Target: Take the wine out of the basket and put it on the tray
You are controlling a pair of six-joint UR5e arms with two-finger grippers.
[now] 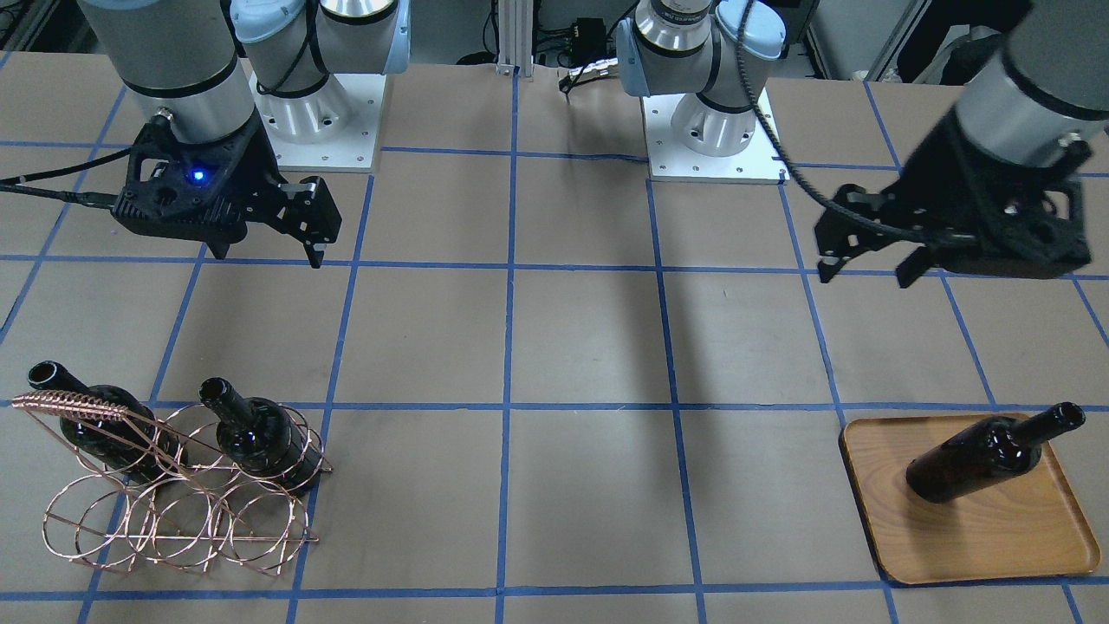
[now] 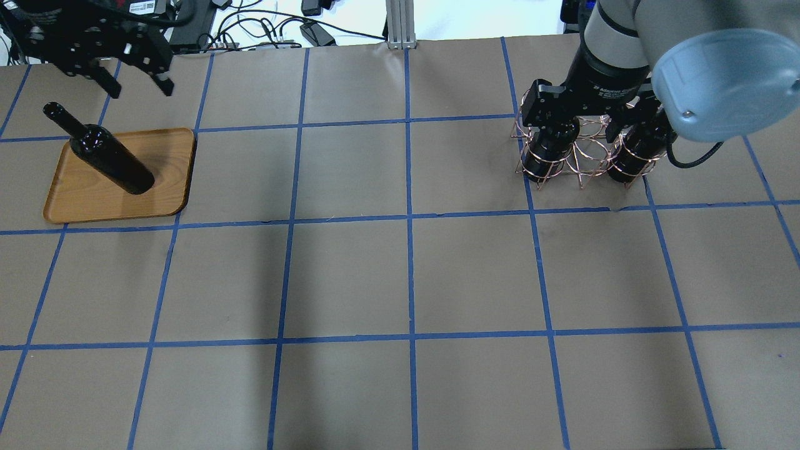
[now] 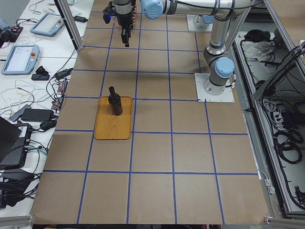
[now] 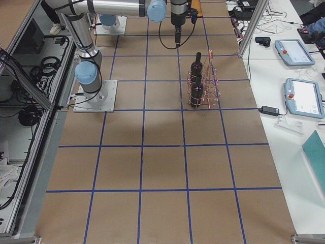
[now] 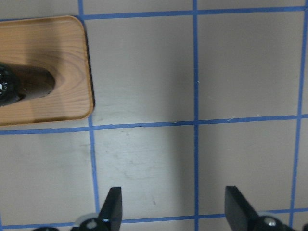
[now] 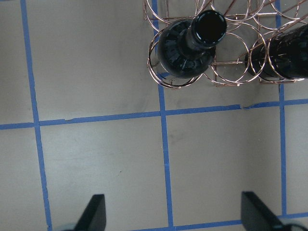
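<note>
One wine bottle [image 1: 988,455] stands upright on the tray [image 1: 996,537]; two bottles [image 1: 260,438] sit in the basket [image 1: 78,404]. The left gripper [image 1: 866,273] and right gripper [image 1: 266,256] hang empty, fingers apart.

The wine bottle [image 1: 979,459] is glossy near-black, and the tray [image 1: 996,537] is light-brown wood with curving grain and a darker rim. The basket [image 1: 173,511] is copper-coloured wire bent in round loops, and the table [image 1: 589,347] is dull grey-brown, crossed by a grid of blue lines.
</note>
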